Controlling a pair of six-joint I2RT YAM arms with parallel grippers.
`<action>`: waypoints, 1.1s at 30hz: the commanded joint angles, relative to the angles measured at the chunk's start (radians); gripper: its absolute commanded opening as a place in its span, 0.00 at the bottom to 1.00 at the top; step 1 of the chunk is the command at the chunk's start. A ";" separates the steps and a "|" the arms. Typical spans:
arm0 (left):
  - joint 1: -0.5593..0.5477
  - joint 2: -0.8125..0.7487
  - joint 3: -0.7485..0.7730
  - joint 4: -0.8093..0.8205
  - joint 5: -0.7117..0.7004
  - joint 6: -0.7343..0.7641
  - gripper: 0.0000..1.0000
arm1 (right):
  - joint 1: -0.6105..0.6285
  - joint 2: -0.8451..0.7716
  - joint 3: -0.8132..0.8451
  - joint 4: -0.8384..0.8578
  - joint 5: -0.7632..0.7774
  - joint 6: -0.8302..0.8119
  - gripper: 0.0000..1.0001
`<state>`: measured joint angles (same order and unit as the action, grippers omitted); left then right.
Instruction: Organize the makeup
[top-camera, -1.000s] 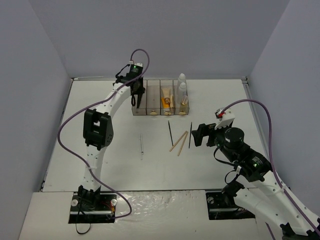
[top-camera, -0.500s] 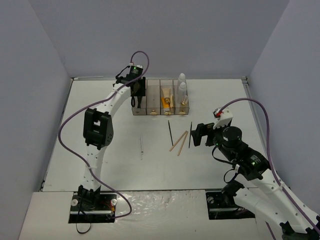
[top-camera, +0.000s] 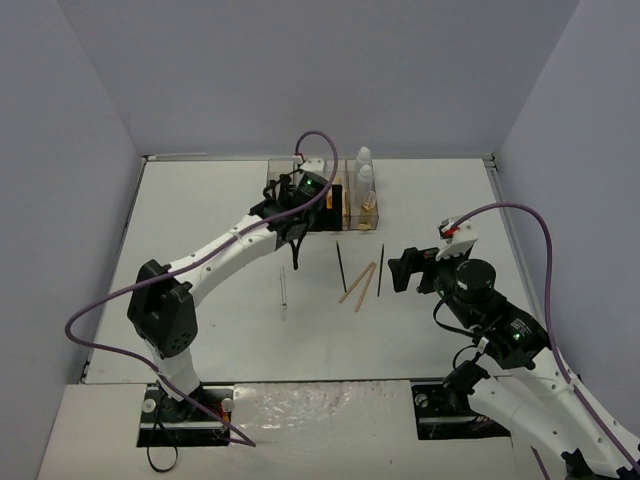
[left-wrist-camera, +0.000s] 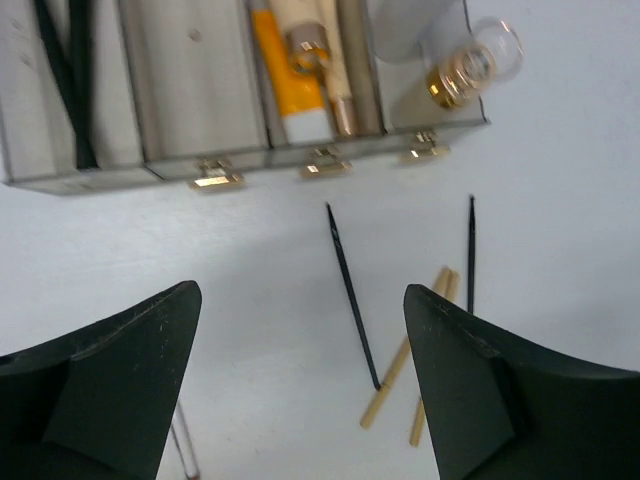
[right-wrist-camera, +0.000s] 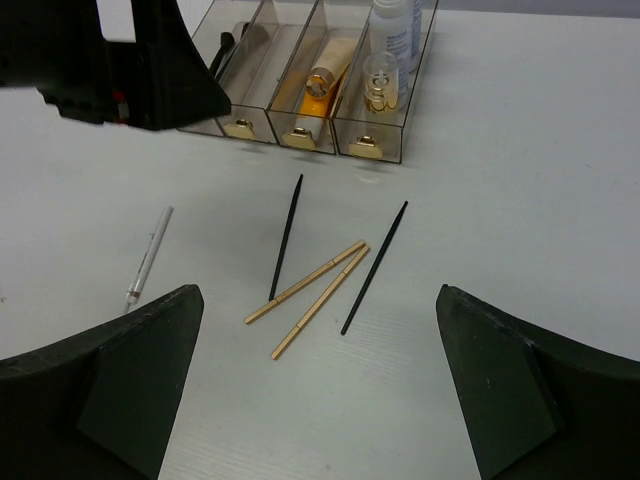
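The makeup lies partly in the clear smoky box (left-wrist-camera: 250, 165) and partly loose on the table. Black brushes (left-wrist-camera: 62, 85) fill its left compartment, an orange tube (left-wrist-camera: 283, 70) and a beige tube (left-wrist-camera: 330, 75) the third, and small bottles (left-wrist-camera: 470, 62) the right one. In front lie two thin black pencils (right-wrist-camera: 285, 240) (right-wrist-camera: 375, 268), two tan sticks (right-wrist-camera: 305, 285) and a silver pencil (right-wrist-camera: 148, 258). My left gripper (left-wrist-camera: 300, 290) (top-camera: 293, 245) hangs open and empty just in front of the box. My right gripper (right-wrist-camera: 320, 290) (top-camera: 397, 270) stands open right of the sticks.
The box's second compartment (left-wrist-camera: 190, 80) holds nothing. The box (top-camera: 362, 215) sits at the back middle of the white table (top-camera: 200, 300), partly under the left arm. Grey walls close in the back and both sides.
My left gripper has opened and swung from over the box's left compartment forward and right, to the table in front of the box. The right arm has barely shifted.
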<state>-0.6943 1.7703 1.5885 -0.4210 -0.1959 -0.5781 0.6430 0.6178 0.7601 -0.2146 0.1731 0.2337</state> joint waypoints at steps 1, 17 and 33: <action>-0.101 -0.037 -0.055 0.104 -0.111 -0.130 0.85 | 0.007 -0.024 0.001 0.049 0.040 0.004 1.00; -0.205 0.243 0.021 0.058 -0.182 -0.229 0.67 | 0.018 -0.061 -0.002 0.050 0.042 0.007 1.00; -0.205 0.353 -0.006 -0.039 -0.207 -0.244 0.19 | 0.030 -0.058 -0.004 0.050 0.052 0.009 1.00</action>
<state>-0.8913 2.1349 1.5820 -0.4202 -0.3731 -0.8033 0.6628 0.5541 0.7589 -0.2146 0.1955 0.2348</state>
